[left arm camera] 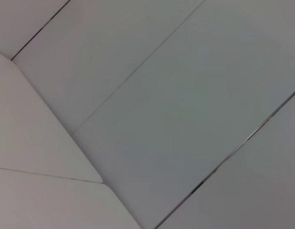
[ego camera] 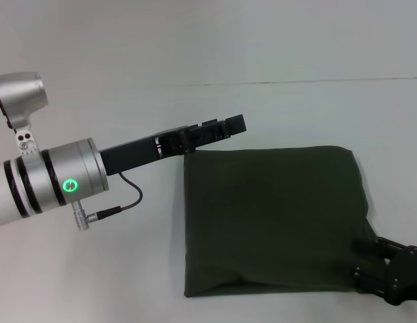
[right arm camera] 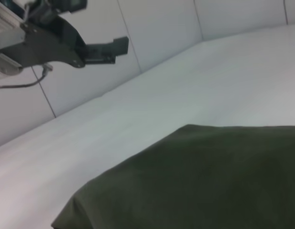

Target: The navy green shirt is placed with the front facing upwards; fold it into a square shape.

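The navy green shirt [ego camera: 272,222] lies on the white bench [ego camera: 275,114], toward the robot's right of centre, folded into a nearly square, slightly wider-than-tall block. Its cloth is dark olive and plain on the face that shows; no lettering or collar is visible. The far edge runs fairly straight, the left edge is crisp, and the near edge bulges a little with rounded, puffy corners. The right side curves in and sags toward the near right corner. In the right wrist view the same shirt [right arm camera: 199,181] fills the lower part of the picture as a smooth dark slab with one rounded corner.

The left gripper [ego camera: 221,129] hangs above the bench just beyond the shirt's far left corner, raised clear of the cloth; its fingers are spread fully open. Its silver arm with a lit green ring [ego camera: 71,184] and a looping black cable [ego camera: 124,195] crosses the left side of the head view. The right gripper [ego camera: 390,272] sits at the shirt's near right corner, overlapping the cloth's edge; its fingers are open too.
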